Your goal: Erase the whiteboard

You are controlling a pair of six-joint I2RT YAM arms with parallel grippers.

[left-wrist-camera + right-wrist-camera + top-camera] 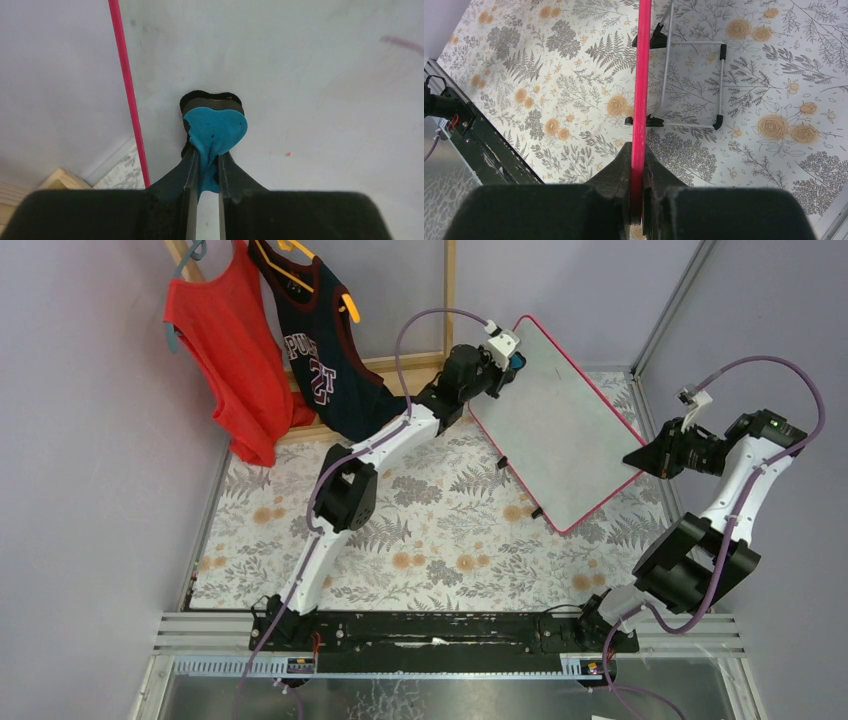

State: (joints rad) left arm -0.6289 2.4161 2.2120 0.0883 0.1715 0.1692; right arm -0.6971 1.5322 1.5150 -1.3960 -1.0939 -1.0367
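The whiteboard (560, 430) is held tilted above the table at the back right, its pink-red frame (642, 75) clamped edge-on in my shut right gripper (639, 155) at the board's right corner (640, 458). My left gripper (207, 155) is shut on a small blue eraser (216, 131), whose black felt face presses on the white surface near the board's far left edge (127, 90). A faint red smear (402, 44) and a tiny red dot (288, 154) show on the board. In the top view the left gripper (510, 358) sits at the board's top left corner.
A wire stand with black feet (694, 82) hangs under the board over the floral tablecloth (420, 530). A red tank top (225, 350) and a navy jersey (320, 340) hang on a wooden rack (447, 300) at the back left. A black rail (440, 630) runs along the near edge.
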